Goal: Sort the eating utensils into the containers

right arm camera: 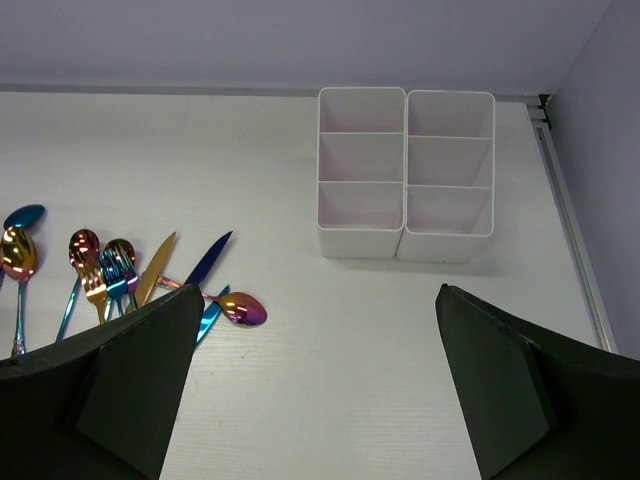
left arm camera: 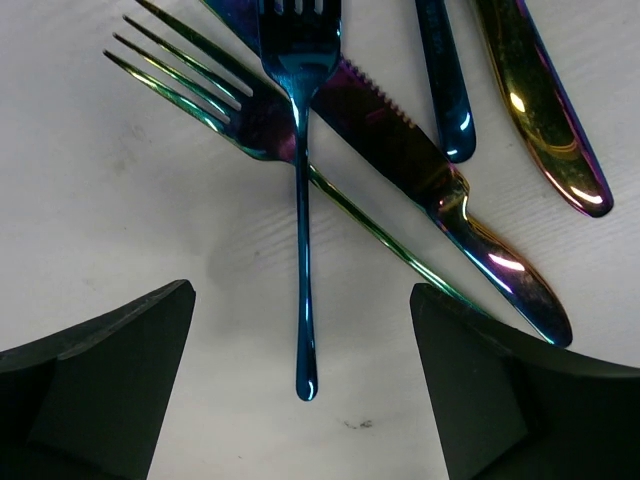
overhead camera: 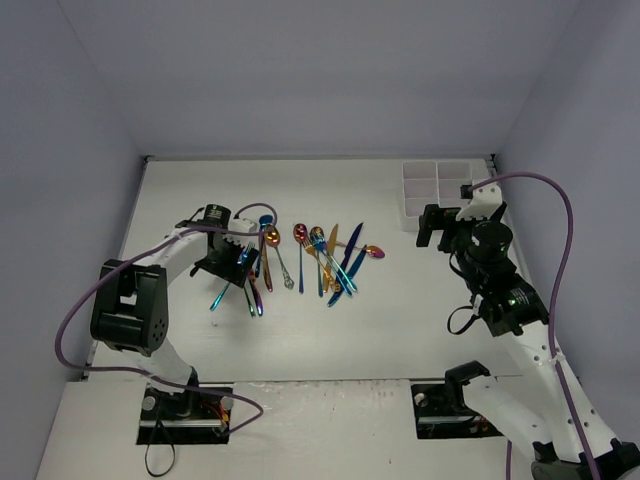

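Note:
Iridescent utensils (overhead camera: 320,258) lie scattered mid-table. My left gripper (overhead camera: 232,262) hangs open low over their left part. In the left wrist view a blue fork (left arm camera: 303,200) lies with its handle end between my open fingers (left arm camera: 110,385), crossing a green fork (left arm camera: 215,100) and a purple knife (left arm camera: 440,190). My right gripper (overhead camera: 432,228) is open and empty, beside the white organizer tray (overhead camera: 436,187). The right wrist view shows the tray (right arm camera: 405,175) with empty compartments, and a purple spoon (right arm camera: 240,308) near my left finger (right arm camera: 130,385).
White walls enclose the table on three sides. The tray stands in the far right corner by the right wall. Purple cables loop from both arms. More spoons and knives (right arm camera: 110,270) lie at the left of the right wrist view.

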